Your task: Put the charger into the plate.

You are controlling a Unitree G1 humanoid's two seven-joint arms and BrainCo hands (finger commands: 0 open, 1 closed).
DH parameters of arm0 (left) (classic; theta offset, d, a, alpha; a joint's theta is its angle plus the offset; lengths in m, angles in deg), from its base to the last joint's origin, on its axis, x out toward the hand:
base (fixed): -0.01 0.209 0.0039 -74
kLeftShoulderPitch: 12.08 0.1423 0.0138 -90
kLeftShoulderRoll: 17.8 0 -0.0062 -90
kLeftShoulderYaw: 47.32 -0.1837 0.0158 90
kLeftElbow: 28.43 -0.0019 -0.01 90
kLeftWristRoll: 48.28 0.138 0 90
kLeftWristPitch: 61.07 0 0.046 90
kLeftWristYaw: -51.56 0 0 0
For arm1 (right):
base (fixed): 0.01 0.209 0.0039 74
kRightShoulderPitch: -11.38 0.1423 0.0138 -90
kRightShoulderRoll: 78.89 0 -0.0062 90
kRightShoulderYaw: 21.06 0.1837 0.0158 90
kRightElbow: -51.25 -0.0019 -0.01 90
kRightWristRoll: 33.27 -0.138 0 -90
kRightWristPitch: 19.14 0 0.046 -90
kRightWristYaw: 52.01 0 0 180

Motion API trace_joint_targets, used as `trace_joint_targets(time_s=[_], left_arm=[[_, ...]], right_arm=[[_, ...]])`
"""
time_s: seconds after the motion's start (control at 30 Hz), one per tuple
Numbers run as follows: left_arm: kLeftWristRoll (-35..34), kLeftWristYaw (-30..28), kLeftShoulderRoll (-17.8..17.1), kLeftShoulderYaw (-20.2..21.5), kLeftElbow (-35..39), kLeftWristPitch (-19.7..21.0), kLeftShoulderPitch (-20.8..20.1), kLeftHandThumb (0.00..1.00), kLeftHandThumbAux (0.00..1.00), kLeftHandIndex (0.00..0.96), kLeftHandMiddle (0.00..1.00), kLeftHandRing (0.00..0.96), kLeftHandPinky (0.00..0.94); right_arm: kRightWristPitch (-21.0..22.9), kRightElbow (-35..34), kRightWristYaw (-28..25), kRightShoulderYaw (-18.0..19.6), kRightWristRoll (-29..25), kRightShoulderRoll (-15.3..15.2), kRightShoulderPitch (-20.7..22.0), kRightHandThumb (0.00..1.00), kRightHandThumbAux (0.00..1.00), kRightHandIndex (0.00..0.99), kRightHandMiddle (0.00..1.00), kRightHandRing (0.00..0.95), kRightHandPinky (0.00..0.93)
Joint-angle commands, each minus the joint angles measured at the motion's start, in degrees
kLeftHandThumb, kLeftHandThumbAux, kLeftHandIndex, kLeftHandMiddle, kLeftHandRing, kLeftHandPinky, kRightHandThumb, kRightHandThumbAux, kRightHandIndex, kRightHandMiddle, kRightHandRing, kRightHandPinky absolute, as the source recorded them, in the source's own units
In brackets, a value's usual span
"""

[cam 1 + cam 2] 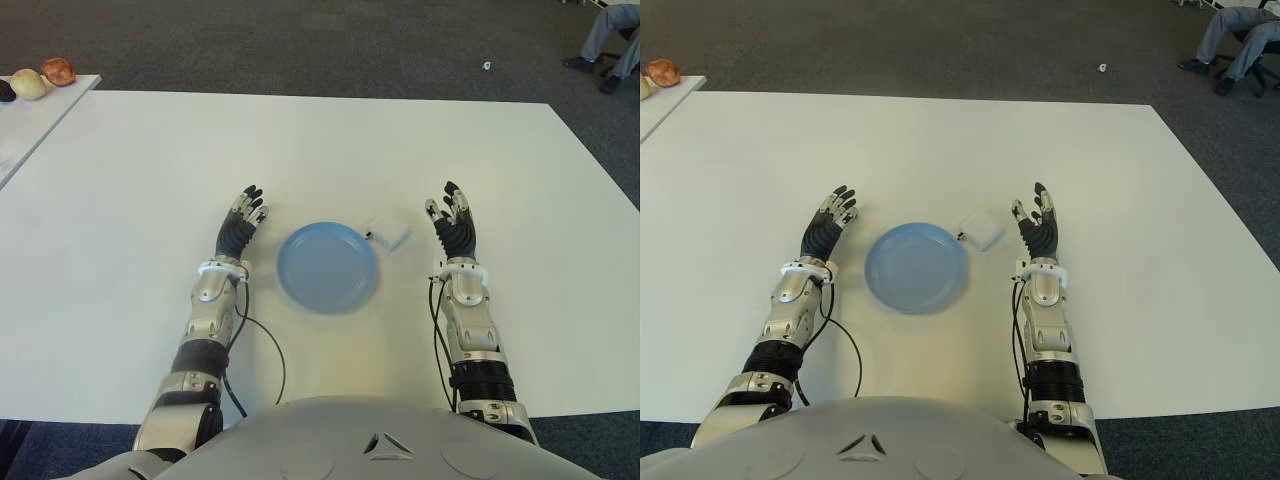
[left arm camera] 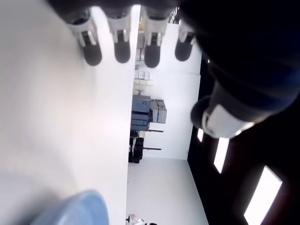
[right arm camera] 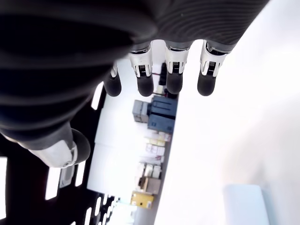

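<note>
A round blue plate (image 1: pixel 327 266) sits on the white table (image 1: pixel 320 140) between my two hands. The white charger (image 1: pixel 389 232) lies on the table just beyond the plate's right rim, a short way left of my right hand (image 1: pixel 453 220). That hand is open, fingers straight and holding nothing; its wrist view shows the charger (image 3: pixel 246 205) off to one side. My left hand (image 1: pixel 242 220) shows left of the plate, also open with fingers spread; the plate's edge (image 2: pixel 77 210) appears in its wrist view.
A second white table (image 1: pixel 30 120) at the far left carries a few rounded food items (image 1: pixel 45 76). A seated person's legs (image 1: pixel 605 45) are on the dark carpet at the far right. A small white object (image 1: pixel 486 66) lies on the floor beyond the table.
</note>
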Motion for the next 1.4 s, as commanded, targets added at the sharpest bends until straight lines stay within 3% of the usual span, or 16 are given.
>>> trace_joint_targets(time_s=[0.03, 0.37, 0.63, 0.83, 1.1, 1.4], left_arm=[[-0.7, -1.3, 0.5, -0.2, 0.9, 0.0, 3.0, 0.0, 0.609, 0.045, 0.094, 0.079, 0.099], [-1.6, -2.7, 0.8, -0.5, 2.9, -0.6, 5.9, 0.0, 0.602, 0.039, 0.085, 0.073, 0.092], [-2.2, -3.4, 0.9, -0.6, 3.7, -0.1, 6.8, 0.0, 0.616, 0.036, 0.08, 0.067, 0.089], [-2.9, -4.9, 0.7, -0.9, 4.0, 0.4, 7.2, 0.0, 0.648, 0.027, 0.066, 0.057, 0.085], [-2.5, -5.3, 0.6, -1.1, 4.6, 0.7, 7.6, 0.0, 0.661, 0.017, 0.054, 0.05, 0.081], [-1.5, -4.3, 0.8, -1.4, 5.6, 1.3, 8.1, 0.0, 0.655, 0.013, 0.053, 0.047, 0.074]], right_arm=[[1.7, 1.9, -1.0, -0.7, 1.8, -2.5, 2.7, 0.433, 0.456, 0.0, 0.004, 0.004, 0.055], [0.7, 3.4, -1.9, -3.1, 5.2, -5.9, 4.5, 0.483, 0.431, 0.0, 0.0, 0.0, 0.042], [1.3, 4.1, -2.9, -5.6, 8.6, -8.4, 5.3, 0.465, 0.435, 0.0, 0.0, 0.0, 0.012], [0.9, 5.6, -3.9, -8.2, 11.6, -10.3, 6.3, 0.438, 0.334, 0.0, 0.0, 0.0, 0.001], [1.9, 6.7, -4.3, -13.7, 20.0, -14.4, 7.1, 0.408, 0.193, 0.0, 0.0, 0.0, 0.0], [3.9, 13.0, -6.6, -20.3, 27.8, -17.6, 9.4, 0.349, 0.156, 0.0, 0.0, 0.0, 0.0]])
